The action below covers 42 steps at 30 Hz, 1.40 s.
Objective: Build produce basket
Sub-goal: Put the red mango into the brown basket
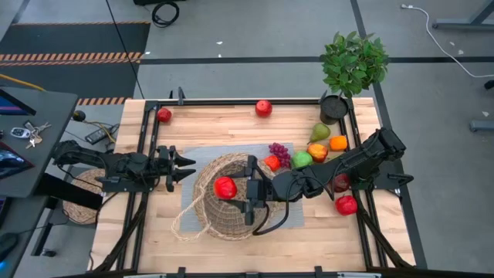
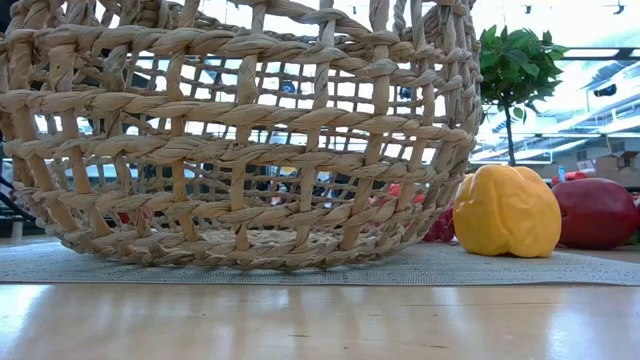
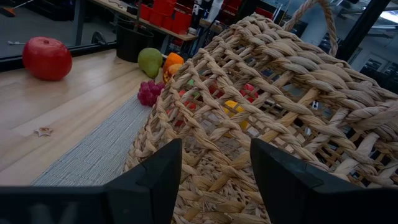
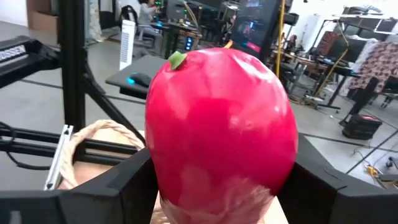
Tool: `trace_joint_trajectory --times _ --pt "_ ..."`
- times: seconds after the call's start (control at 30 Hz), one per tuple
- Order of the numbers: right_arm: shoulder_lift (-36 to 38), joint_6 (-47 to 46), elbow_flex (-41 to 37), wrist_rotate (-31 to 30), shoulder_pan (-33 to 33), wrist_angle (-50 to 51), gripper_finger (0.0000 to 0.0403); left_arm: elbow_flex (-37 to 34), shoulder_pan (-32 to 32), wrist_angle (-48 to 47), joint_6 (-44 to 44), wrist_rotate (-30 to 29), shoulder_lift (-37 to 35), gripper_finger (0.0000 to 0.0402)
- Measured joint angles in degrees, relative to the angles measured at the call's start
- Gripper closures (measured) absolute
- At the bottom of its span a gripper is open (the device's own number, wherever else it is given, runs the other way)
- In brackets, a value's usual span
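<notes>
Here the right end effector (image 1: pixel 245 190) grips a red bell pepper, stem end up, over the upright basket (image 1: pixel 202 218).

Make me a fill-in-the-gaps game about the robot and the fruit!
The right gripper holds a red ____ over the basket.
The potted plant stands at the table's far ____ corner.
Beside the basket, in the low view, sits a ____ pepper.
The left gripper waits beside the basket, holding ____.

Missing words: pepper; right; yellow; nothing
</notes>
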<state>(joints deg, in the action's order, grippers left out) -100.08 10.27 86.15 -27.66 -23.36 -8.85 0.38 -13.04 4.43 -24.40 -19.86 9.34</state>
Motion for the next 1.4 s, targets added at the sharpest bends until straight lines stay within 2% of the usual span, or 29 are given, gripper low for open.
trace_joint_trajectory --times 0.13,0.47,0.93,1.17,1.4 --pt "1.38 -0.19 0.00 -0.61 -0.12 0.85 0.0128 0.00 -0.01 0.00 -0.01 0.00 0.00 0.0208" --pt "2.83 -5.71 0.04 -9.23 -0.25 4.89 0.0128 0.00 0.00 0.00 0.02 0.02 0.00 0.0206" --pt "2.78 -9.29 0.23 -8.77 0.25 10.03 0.0128 0.00 -0.01 0.00 0.00 0.02 0.01 0.0204" --pt "2.70 -13.83 7.64 -8.70 0.27 21.74 0.0128 0.00 -0.01 0.00 0.02 0.02 0.00 0.0208" --pt "2.72 -20.54 11.45 -8.05 0.10 27.34 0.0128 0.00 -0.02 0.00 0.00 0.02 0.01 0.0206"
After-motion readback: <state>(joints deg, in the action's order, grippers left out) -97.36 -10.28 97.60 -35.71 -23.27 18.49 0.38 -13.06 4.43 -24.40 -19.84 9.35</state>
